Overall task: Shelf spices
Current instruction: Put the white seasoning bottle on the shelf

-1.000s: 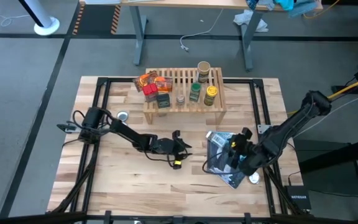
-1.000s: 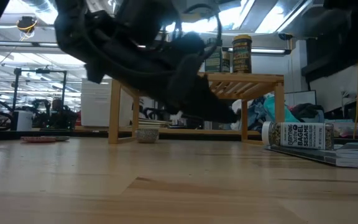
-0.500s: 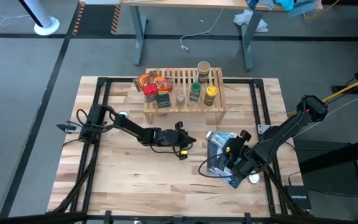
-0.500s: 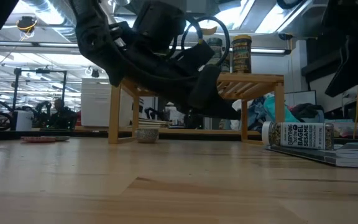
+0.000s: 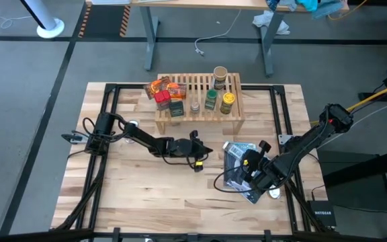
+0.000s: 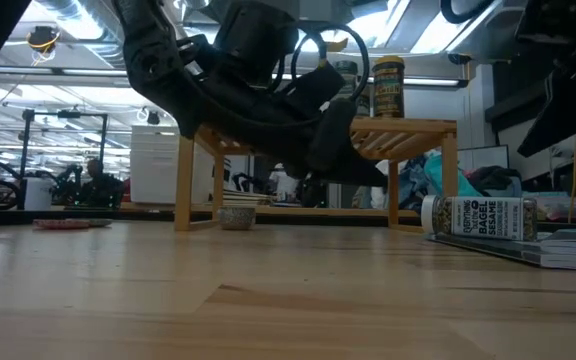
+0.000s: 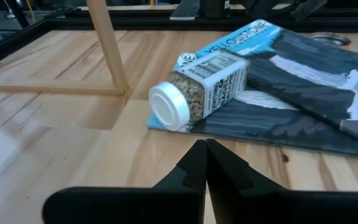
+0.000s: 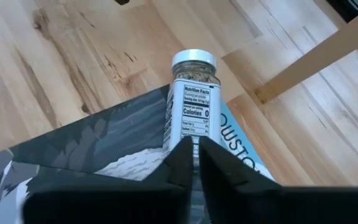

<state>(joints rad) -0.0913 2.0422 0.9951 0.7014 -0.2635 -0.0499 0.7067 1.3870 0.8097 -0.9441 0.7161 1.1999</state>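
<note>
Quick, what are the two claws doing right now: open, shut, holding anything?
Left gripper: closed, holding nothing, short of the white-capped jar lying on its side.
Right gripper: closed, holding nothing, above the base end of that same jar.

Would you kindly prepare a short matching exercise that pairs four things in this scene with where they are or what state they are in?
Things:
1. white-capped jar
2. yellow-capped jar
3. left gripper
4. small bowl

Places or states:
A. standing upright on the shelf
B. shut and holding nothing, above the table
C. lying on its side on the blue-and-black booklet
D. on the tabletop, seen under the shelf in the low view

Pairs: 1-C, 2-A, 3-B, 4-D
</note>
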